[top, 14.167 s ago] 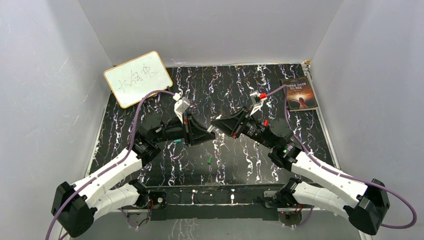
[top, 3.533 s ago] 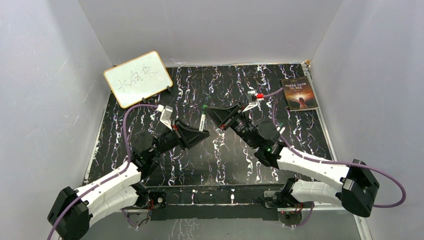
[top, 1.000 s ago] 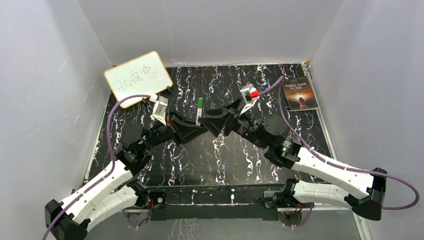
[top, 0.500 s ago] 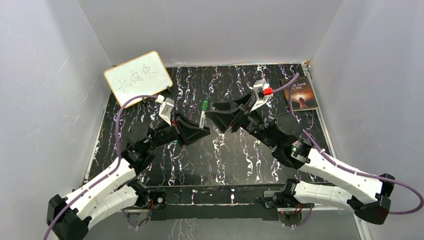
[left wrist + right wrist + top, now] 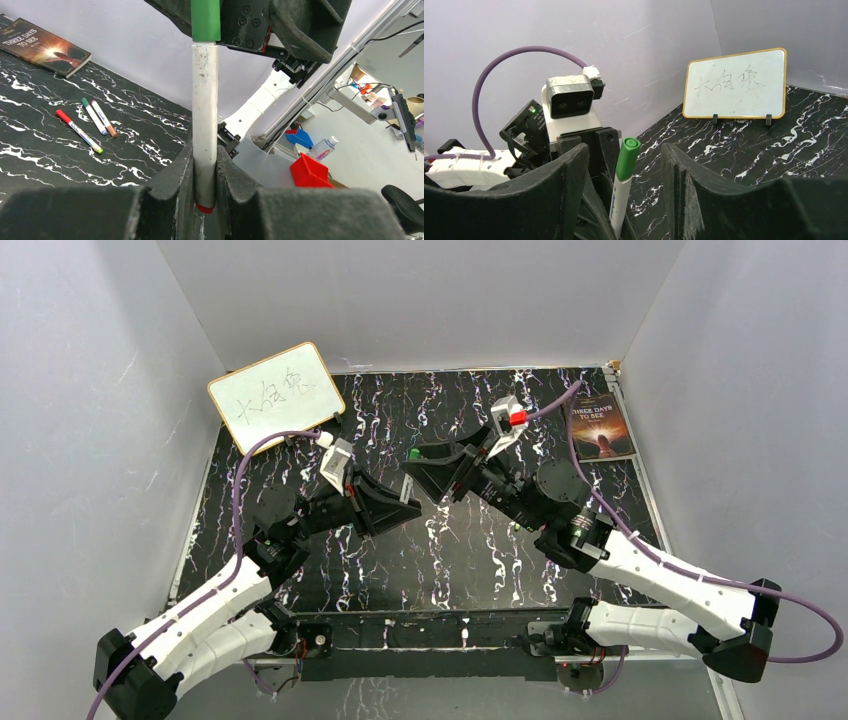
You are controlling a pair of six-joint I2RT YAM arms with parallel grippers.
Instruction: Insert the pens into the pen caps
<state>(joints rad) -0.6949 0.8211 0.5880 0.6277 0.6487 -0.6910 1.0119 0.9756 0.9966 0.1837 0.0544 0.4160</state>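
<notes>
My left gripper (image 5: 393, 502) is shut on a white-barrelled pen (image 5: 205, 115) and holds it upright above the table; the pen's red end (image 5: 205, 207) pokes out below the fingers (image 5: 180, 170). A green cap (image 5: 205, 20) sits on the pen's top and also shows in the top view (image 5: 413, 454). My right gripper (image 5: 624, 167) is open, its fingers (image 5: 569, 175) on either side of the green cap (image 5: 627, 159) with gaps on both sides. Three more pens (image 5: 80, 131) lie on the table to the right, each with a coloured end.
A small whiteboard (image 5: 276, 397) stands at the back left, also in the right wrist view (image 5: 736, 84). A dark book (image 5: 600, 427) lies at the back right, beyond the loose pens (image 5: 42, 46). Grey walls enclose the black marbled table (image 5: 460, 550).
The left gripper has lifted the capped pen slightly. The right gripper has risen and opened, and its open fingers now straddle the green cap.
</notes>
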